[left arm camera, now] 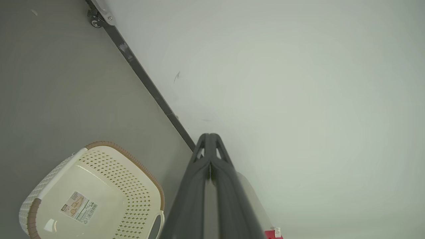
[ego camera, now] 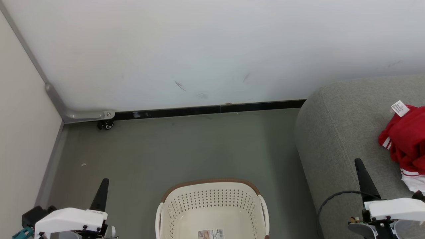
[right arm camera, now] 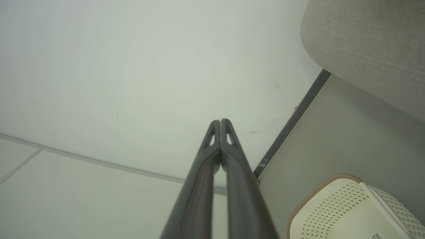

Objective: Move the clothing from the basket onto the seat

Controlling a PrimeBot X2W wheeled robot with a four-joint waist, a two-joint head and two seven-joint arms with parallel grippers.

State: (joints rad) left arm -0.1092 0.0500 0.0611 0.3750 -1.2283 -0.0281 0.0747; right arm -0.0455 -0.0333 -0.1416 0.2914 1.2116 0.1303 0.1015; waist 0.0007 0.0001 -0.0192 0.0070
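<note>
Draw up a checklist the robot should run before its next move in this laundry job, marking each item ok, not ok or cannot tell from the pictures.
1. Basket empty: ok; its bare bottom and paper label show, with no fabric inside.
2. Red clothing on the seat: ok; it lies on the grey cushion.
3. Whole pile on the seat: cannot tell; it runs off the head view's right edge.
4. Left gripper free: ok; shut on nothing.
5. Right gripper free: ok; shut on nothing.
</note>
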